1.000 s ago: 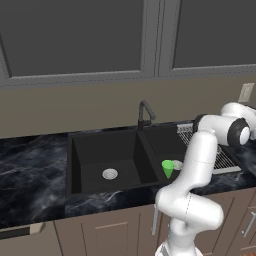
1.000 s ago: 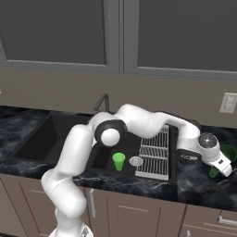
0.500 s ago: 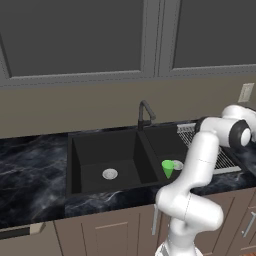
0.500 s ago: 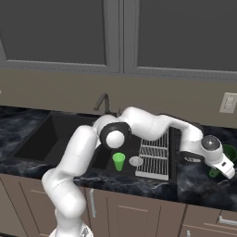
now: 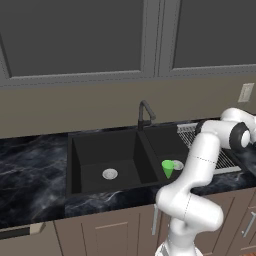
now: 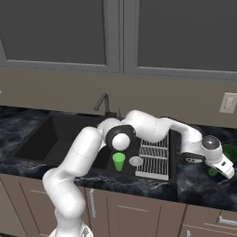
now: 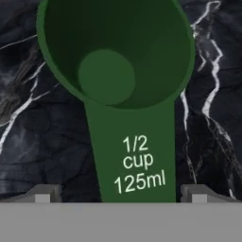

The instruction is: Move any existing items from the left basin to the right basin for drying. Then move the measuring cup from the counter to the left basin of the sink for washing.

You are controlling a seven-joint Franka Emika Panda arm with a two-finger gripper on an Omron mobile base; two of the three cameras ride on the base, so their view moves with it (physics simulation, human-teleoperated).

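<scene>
The dark green measuring cup (image 7: 113, 52) lies on the black marble counter (image 7: 28, 118), with its flat handle (image 7: 134, 156) marked "1/2 cup 125ml" running toward me. My gripper (image 7: 120, 196) is open, one fingertip on each side of the handle, with a gap on both sides. In the right base view the gripper (image 6: 224, 169) hovers low over the measuring cup (image 6: 228, 152) at the counter's far right. The light-green tumbler (image 5: 168, 168) (image 6: 119, 161) stands upright in the narrower right basin (image 5: 161, 144). The wide left basin (image 5: 95, 155) holds only its silver drain (image 5: 110, 174).
A wire drying rack (image 6: 155, 155) lies at the right side of the right basin, inside the sink's rim. The dark gooseneck faucet (image 5: 144, 112) rises at the sink's divider. My arm stretches across the rack. A wall outlet (image 6: 228, 102) is behind the cup.
The hand has crept a little further right and lower toward the measuring cup's handle. The tumbler stays where it was in the right basin.
</scene>
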